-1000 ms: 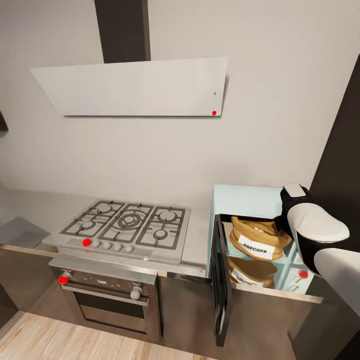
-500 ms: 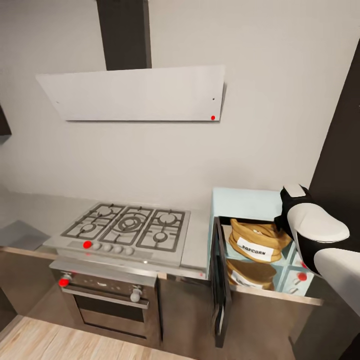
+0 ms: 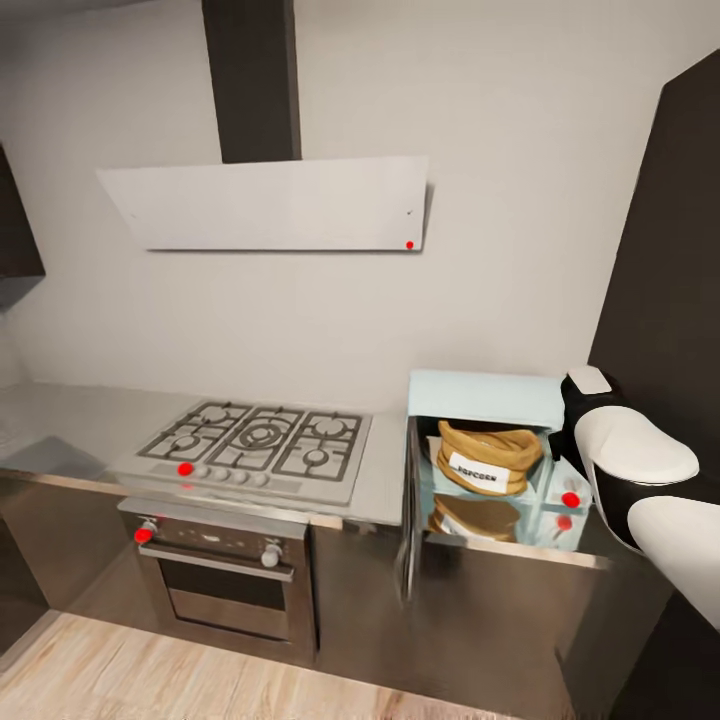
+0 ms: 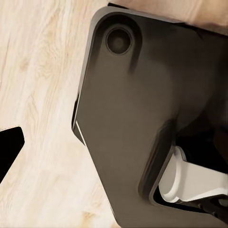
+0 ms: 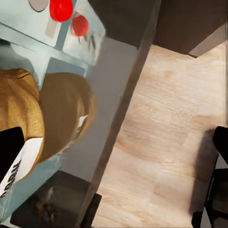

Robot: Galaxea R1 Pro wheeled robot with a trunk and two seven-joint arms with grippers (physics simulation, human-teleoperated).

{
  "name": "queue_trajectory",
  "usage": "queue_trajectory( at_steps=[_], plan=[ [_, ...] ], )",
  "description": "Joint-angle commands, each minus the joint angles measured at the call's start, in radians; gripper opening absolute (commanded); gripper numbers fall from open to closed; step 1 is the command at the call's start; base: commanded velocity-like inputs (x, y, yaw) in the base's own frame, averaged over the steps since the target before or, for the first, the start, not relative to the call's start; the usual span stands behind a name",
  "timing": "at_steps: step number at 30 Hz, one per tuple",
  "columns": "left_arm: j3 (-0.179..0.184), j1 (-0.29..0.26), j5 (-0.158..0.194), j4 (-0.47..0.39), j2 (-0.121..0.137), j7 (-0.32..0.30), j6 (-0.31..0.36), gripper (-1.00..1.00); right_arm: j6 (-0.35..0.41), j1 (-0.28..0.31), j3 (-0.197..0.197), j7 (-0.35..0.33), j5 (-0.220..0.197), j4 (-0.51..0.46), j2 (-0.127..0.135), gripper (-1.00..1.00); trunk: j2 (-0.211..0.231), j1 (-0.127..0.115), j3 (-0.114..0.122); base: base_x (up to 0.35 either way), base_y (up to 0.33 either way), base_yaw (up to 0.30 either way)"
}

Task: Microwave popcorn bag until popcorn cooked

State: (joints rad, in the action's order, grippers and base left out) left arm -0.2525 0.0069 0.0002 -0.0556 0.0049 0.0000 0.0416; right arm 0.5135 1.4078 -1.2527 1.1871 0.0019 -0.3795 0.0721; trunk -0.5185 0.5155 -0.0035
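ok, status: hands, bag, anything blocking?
Right hand looks empty; left hand's state can't be told. Popcorn bag sits inside the microwave. Microwave door hangs open; nothing blocks its swing shut.

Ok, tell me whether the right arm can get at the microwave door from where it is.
Probably yes: the microwave door stands swung open at the left of the microwave, nothing blocks it, and the right arm hangs nearby.

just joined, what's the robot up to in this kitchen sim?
The popcorn bag sits inside the mint-blue microwave, whose dark door hangs open, seen edge-on. The microwave stands on the steel countertop, right of the gas hob. The right arm is raised beside the microwave's knob panel, holding nothing that shows. Heating looks not yet started: the door is not shut.
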Motion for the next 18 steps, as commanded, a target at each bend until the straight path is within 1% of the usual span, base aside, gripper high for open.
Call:
queue_trajectory(
  at_steps=[1,2,4,5,6,7,8,10,11,15,16,17,18],
  plan=[
    [-0.004,0.001,0.0,-0.003,0.0,0.0,0.004,1.0,0.01,0.0,0.0,0.001,0.0,-0.001,0.0,1.0,0.0,0.0,0.0,-0.329,-0.009,0.0],
    [-0.004,0.001,0.0,-0.003,0.0,0.0,0.004,1.0,0.011,0.0,0.004,-0.018,0.001,0.0,0.0,1.0,0.0,0.0,0.001,-0.334,-0.004,0.0],
    [-0.005,0.001,0.0,-0.003,0.0,0.0,0.004,1.0,0.028,0.0,0.012,-0.119,0.003,0.007,-0.003,1.0,0.0,0.0,0.001,-0.336,0.009,0.0],
    [-0.005,0.001,0.0,-0.003,0.0,0.0,0.004,1.0,0.045,0.0,0.014,-0.167,0.005,0.01,-0.004,1.0,0.0,0.0,0.001,-0.334,0.06,0.0],
    [-0.005,0.001,0.0,-0.003,0.0,0.0,0.004,1.0,0.078,0.0,0.017,-0.23,0.016,0.019,-0.005,1.0,0.0,0.0,0.001,-0.325,0.107,0.0],
    [-0.005,0.001,0.0,-0.003,0.0,0.0,0.004,1.0,0.104,0.0,0.018,-0.277,0.043,0.036,-0.006,1.0,0.0,0.0,0.001,-0.317,0.133,0.0],
    [-0.005,0.001,0.0,-0.003,0.0,0.0,0.004,1.0,0.113,0.0,0.019,-0.301,0.075,0.046,-0.006,1.0,0.0,0.0,0.001,-0.313,0.144,0.0],
    [-0.005,0.001,0.0,-0.003,0.0,0.0,0.004,1.0,0.126,-0.004,0.019,-0.377,0.226,0.075,-0.006,1.0,0.0,0.0,0.001,-0.296,0.159,0.0],
    [-0.005,0.001,0.0,-0.003,0.0,0.0,0.004,1.0,0.128,-0.01,0.019,-0.416,0.28,0.083,-0.006,1.0,0.0,0.0,0.001,-0.282,0.163,0.0],
    [-0.005,0.001,0.0,-0.003,0.0,0.0,0.004,1.0,0.127,-0.063,0.019,-0.738,0.575,0.098,-0.006,1.0,0.0,0.0,0.001,-0.249,0.174,0.0],
    [-0.005,0.001,0.0,-0.003,0.0,0.0,0.004,1.0,0.124,-0.081,0.019,-0.803,0.631,0.098,-0.006,1.0,0.0,0.0,0.001,-0.231,0.182,0.0],
    [-0.004,0.001,0.0,-0.003,0.0,0.0,0.004,1.0,0.104,-0.104,0.019,-0.864,0.672,0.098,-0.006,1.0,0.0,0.0,0.001,-0.229,0.183,0.0],
    [-0.004,0.001,0.0,-0.003,0.0,0.0,0.004,1.0,0.05,-0.133,0.019,-0.931,0.701,0.099,-0.006,1.0,0.0,0.0,0.001,-0.224,0.18,0.0]
  ],
)
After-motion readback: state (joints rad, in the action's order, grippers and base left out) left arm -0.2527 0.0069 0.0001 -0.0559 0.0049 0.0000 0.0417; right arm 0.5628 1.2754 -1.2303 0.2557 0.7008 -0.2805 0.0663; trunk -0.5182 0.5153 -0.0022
